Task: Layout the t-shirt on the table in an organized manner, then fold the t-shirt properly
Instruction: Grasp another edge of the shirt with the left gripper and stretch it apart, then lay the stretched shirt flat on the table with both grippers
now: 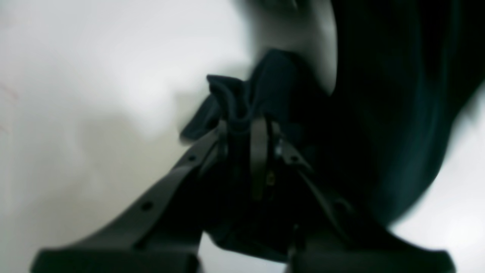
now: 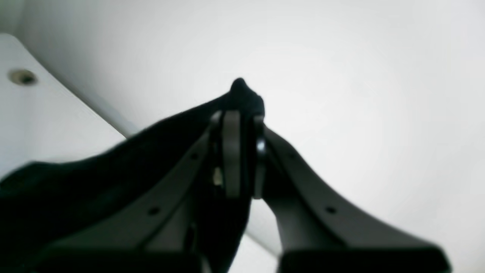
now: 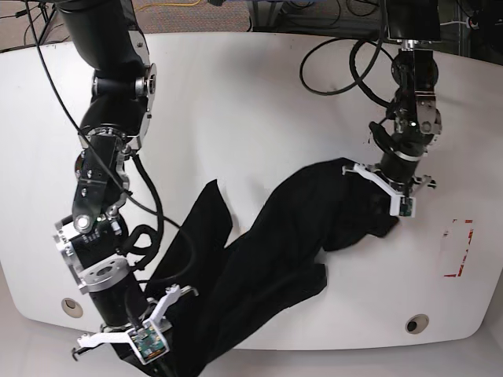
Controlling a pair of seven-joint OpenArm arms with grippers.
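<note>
one t-shirt (image 3: 275, 236), two fingers (image 1: 259, 151) pairs pinching it.

Beyond the far edge of your white tabletop (image 3: 259, 86) you see a brownish floor (image 3: 23, 23) strewn with cables (image 3: 181, 9). Dark equipment (image 3: 314, 12) stands there. Light is even and soft, with faint shadows.

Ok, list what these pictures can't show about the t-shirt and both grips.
- Left wrist view: blur hides which part of the t-shirt the left gripper pinches.
- Base view: right gripper tips cut off by the bottom edge.
- Base view: the t-shirt's bunching hides sleeves and collar.
</note>
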